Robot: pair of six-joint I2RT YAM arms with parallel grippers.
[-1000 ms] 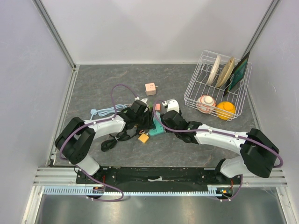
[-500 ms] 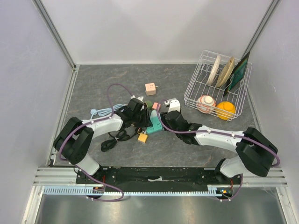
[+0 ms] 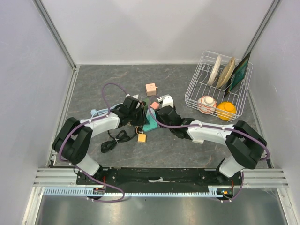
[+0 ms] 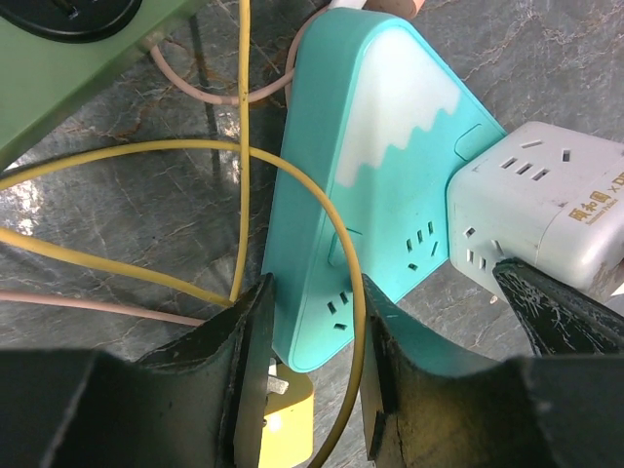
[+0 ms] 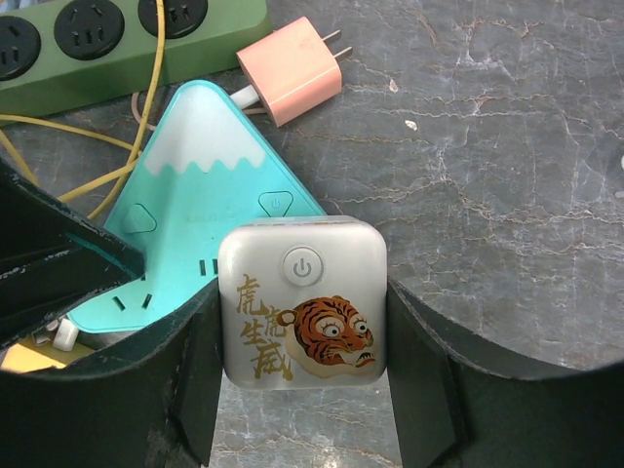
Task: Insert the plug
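The left wrist view shows the left gripper (image 4: 317,312) with its fingers narrowly parted and the base of the teal power strip between them. A loop of yellow cable (image 4: 244,146) runs through the gap, and the yellow plug (image 4: 288,414) lies just under the left finger, at the base of the teal mountain-shaped power strip (image 4: 380,146). The sockets along that base face the plug, which is not in any of them.

The right wrist view shows what the left one cuts off. The right gripper (image 5: 304,297) presses both fingers against the sides of a white cube socket (image 5: 263,341) printed with a tiger, and the cube sits against the teal strip's lower right side. A pink charger (image 5: 290,70) and a green power strip (image 5: 127,34) lie in the upper left of that frame.

Only the top view shows a dish rack (image 3: 194,91) at upper right, a second pink adapter (image 3: 151,88) and a black cable (image 3: 115,139).
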